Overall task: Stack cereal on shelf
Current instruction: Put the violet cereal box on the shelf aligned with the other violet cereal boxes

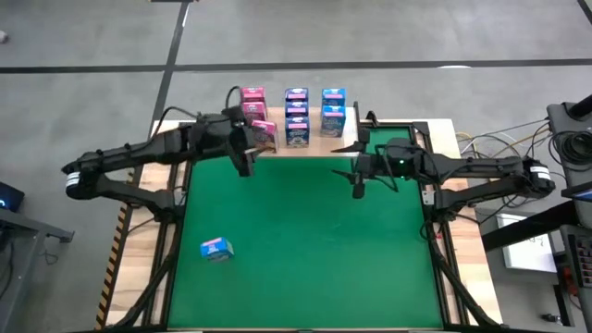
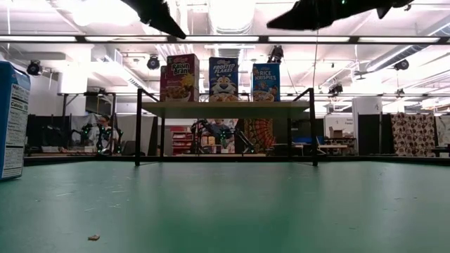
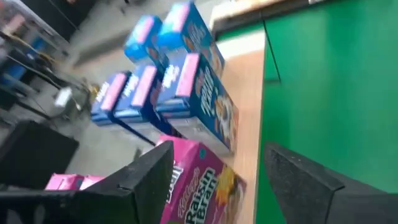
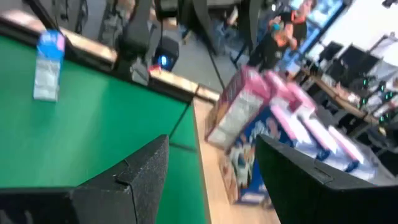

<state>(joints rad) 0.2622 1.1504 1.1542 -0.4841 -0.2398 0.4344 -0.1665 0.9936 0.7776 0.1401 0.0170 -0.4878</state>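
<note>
One blue cereal box [image 1: 215, 248] stands alone near the front-left corner of the green mat [image 1: 305, 240], not yet shelved. Right gripper [image 1: 359, 176] waits, fingers wide, empty, over the mat's far edge. Left gripper [image 1: 248, 141] spread over a pink box [image 1: 264, 135] at the shelf [image 1: 319, 143]; grip uncertain. Other boxes already stacked there. Nearly done, by my reckoning.

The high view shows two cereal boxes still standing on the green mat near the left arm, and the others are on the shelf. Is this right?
Not quite: the high view shows only one blue cereal box on the green mat, on the left arm's side. The others are on the shelf, as you say.
</note>
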